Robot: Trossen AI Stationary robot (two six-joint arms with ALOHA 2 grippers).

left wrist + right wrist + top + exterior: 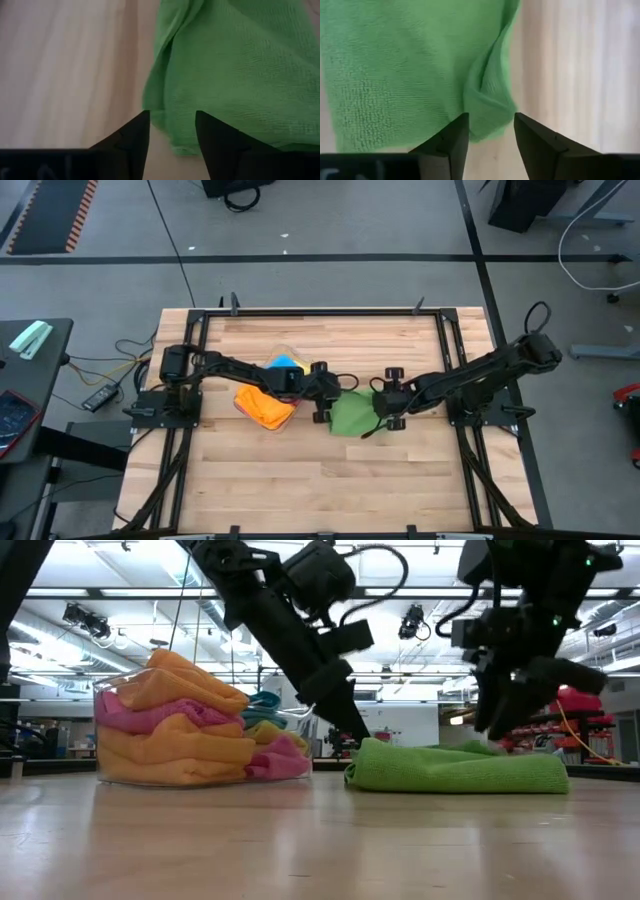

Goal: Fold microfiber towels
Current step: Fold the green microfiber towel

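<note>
A green towel lies folded and flat near the middle of the wooden bench. It is a little bunched at its edges.

The left claw is at one side of the green towel. Its two dark fingers stand apart, and the towel's edge sits just in front of the gap. The fingers do not pinch the cloth.

The right claw is at the other side of the same towel. Its fingers are apart too. A small fold of the green cloth pokes toward the gap, but nothing squeezes it.

In the low view both arms come down to the green towel, one at each end, and the towel rests on the bench.

More towels sit in a clear tub toward the left side of the bench. Orange towels are piled on top and spill over the rim. Pink towels show between them, and a blue towel peeks out at the back. The tub is near the green towel but not touching it.
</note>
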